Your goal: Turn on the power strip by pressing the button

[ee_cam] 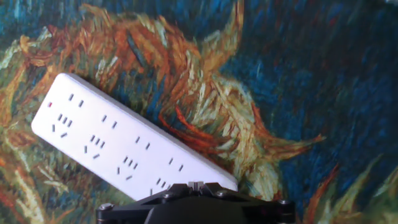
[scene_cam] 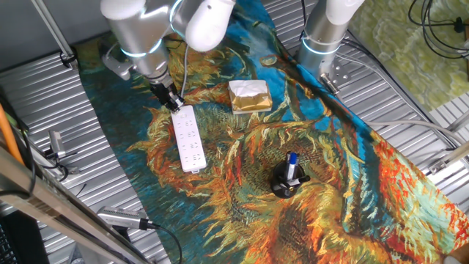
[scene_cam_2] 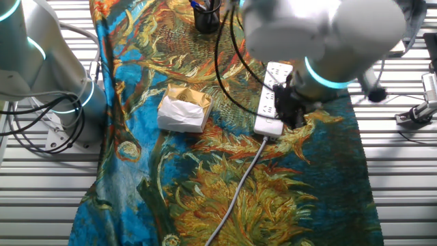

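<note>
The white power strip (scene_cam: 188, 139) lies on the painted cloth, with its row of dark socket holes facing up. It also shows in the other fixed view (scene_cam_2: 271, 99) and in the hand view (ee_cam: 118, 146). Its white cable (scene_cam_2: 239, 184) runs off from the end nearest my gripper. My gripper (scene_cam: 176, 105) points down at that cable end, some way above the strip's surface. In the other fixed view the gripper (scene_cam_2: 293, 116) leaves that end in sight. In the hand view the gripper (ee_cam: 196, 185) has its fingertips together. A small red light is in sight at the far end, away from the fingers.
A gold-wrapped square block (scene_cam: 250, 96) lies beside the strip and also shows in the other fixed view (scene_cam_2: 183, 109). A black holder with a blue pen (scene_cam: 288, 181) stands further along the cloth. A second arm's base (scene_cam: 326, 37) stands at the table's edge.
</note>
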Motion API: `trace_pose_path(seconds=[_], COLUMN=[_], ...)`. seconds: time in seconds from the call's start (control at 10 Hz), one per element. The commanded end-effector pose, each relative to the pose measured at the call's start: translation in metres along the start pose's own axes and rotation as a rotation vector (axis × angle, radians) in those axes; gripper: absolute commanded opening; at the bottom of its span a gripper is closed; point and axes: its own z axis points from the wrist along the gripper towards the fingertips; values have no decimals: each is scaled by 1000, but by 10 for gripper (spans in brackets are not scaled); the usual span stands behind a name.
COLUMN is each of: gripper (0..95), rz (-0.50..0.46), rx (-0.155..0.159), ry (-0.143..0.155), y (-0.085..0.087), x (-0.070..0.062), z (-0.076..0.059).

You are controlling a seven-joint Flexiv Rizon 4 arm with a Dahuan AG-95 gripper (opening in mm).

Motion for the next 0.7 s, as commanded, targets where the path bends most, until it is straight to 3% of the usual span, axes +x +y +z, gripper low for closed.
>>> trace_pose_path(seconds=[0.1, 0.3, 0.7], gripper=[0, 0, 0], rz=[-30, -30, -7], rx=[42, 45, 41], ry=[-7, -9, -5], y=[-9, -11, -10], x=[-26, -38, -40], z=[-4, -7, -8])
